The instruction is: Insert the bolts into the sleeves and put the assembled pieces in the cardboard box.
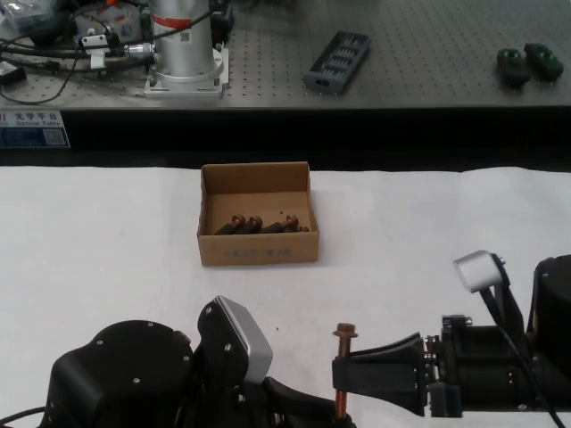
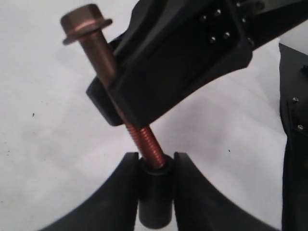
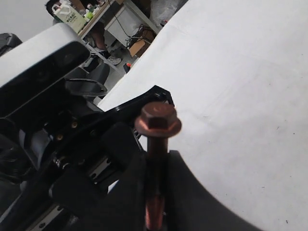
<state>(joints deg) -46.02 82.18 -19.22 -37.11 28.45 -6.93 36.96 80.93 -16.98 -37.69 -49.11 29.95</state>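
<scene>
Two hands meet low over the near edge of the white tabletop point(image 1: 107, 259). The left hand point(image 2: 155, 161) has its two fingers closed on a short black sleeve point(image 2: 155, 204), which stands upright between them with the open end up. The right hand point(image 3: 156, 192) comes in from the right side and has its fingers closed on the shank of a copper-coloured bolt point(image 2: 96, 53), some way under the flanged hexagonal head. The bolt stands almost upright, leaning a little, with the head on top, and its threaded end is inside the mouth of the sleeve; how deep it goes, I cannot tell. Most of the thread and the smooth part of the shank are outside the sleeve. Farther, near the middle of the tabletop and well apart from both hands, is the open cardboard box point(image 1: 257, 252). Some assembled pieces point(image 1: 259, 225) lie inside it in a row along the front wall. Behind the tabletop, on a perforated metal bench, stand a metal column point(image 1: 183, 40) and a black rack point(image 1: 337, 59).
</scene>
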